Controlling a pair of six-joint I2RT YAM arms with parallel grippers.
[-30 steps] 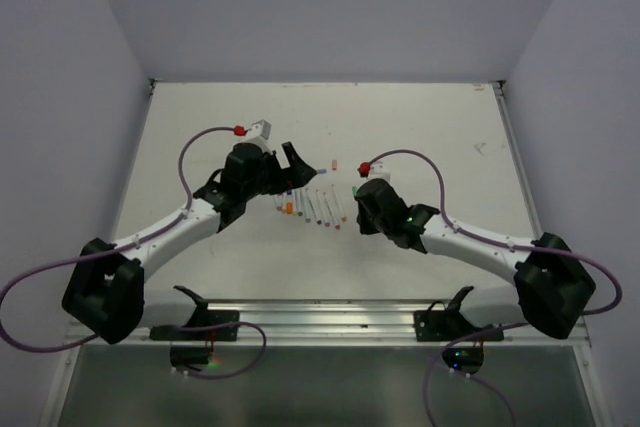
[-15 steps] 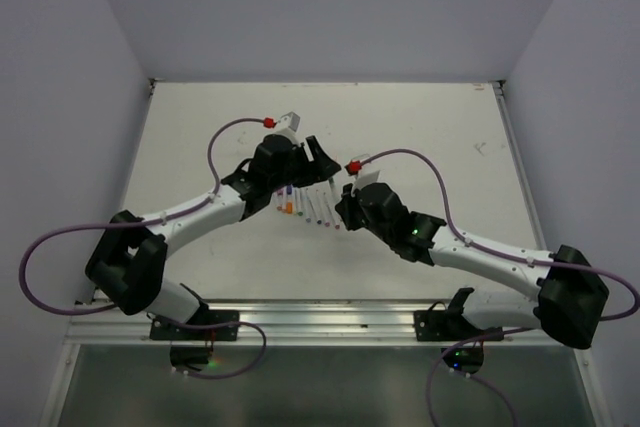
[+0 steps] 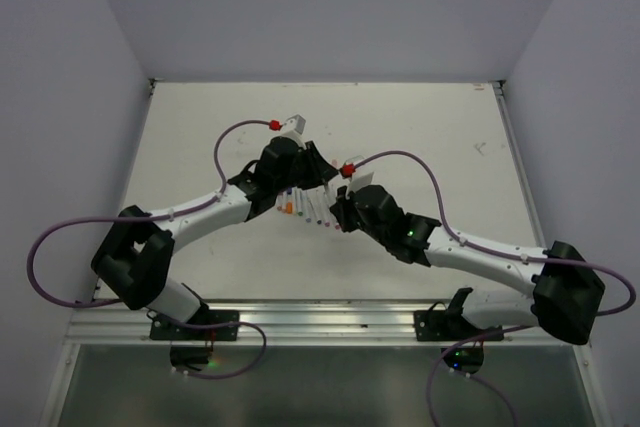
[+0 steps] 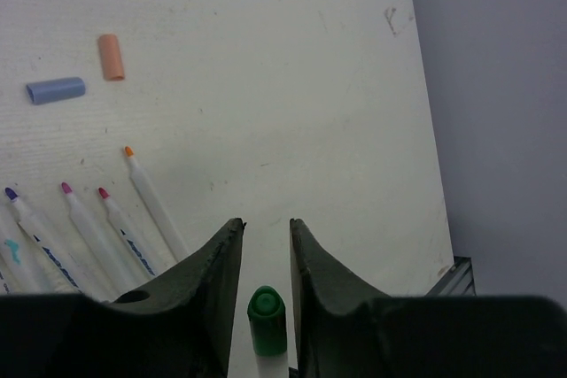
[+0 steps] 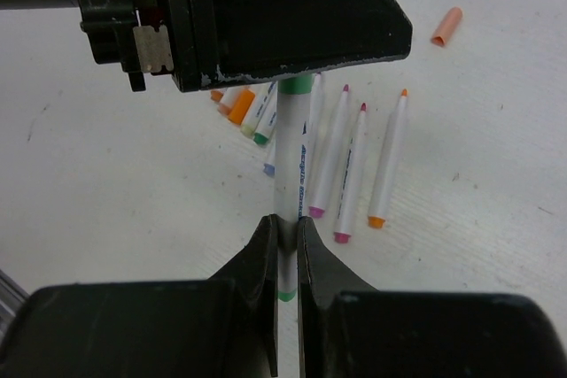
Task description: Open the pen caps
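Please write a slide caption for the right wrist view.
The right gripper clamps a white pen barrel; the left gripper straddles its green cap, uncapped pens lying beside.

The left jaws hide most of the green cap (image 5: 296,85).

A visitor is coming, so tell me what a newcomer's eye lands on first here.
Mid-table, one green-capped pen is shared: jaws of the right arm pinch its white barrel, those of the left arm straddle its green cap. Beside it lie uncapped pens, an orange cap and a blue cap.
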